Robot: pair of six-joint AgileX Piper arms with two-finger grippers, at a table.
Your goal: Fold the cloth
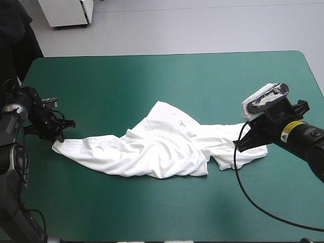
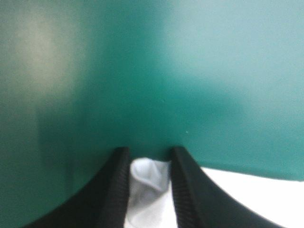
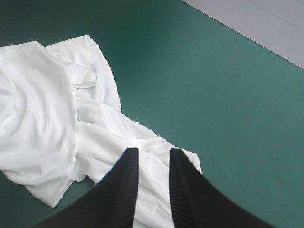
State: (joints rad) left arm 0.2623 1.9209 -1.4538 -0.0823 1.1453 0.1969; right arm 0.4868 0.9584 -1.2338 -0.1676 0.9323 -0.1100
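The white T-shirt point(image 1: 152, 147) lies crumpled and stretched sideways across the middle of the teal-green cover. My left gripper point(image 1: 59, 135) is at its left tip, low over the table. In the left wrist view the black fingers point(image 2: 148, 152) stand all but shut with a fold of the T-shirt point(image 2: 147, 175) pinched between them. My right gripper point(image 1: 242, 143) is high above the shirt's right end. Its fingers point(image 3: 152, 152) are likewise nearly shut, but with nothing between them.
The table's left edge point(image 1: 25, 76) is close to the left arm and its right edge point(image 1: 315, 76) lies just beyond the right arm. Grey floor point(image 3: 266, 23) shows past the table's edge in the right wrist view.
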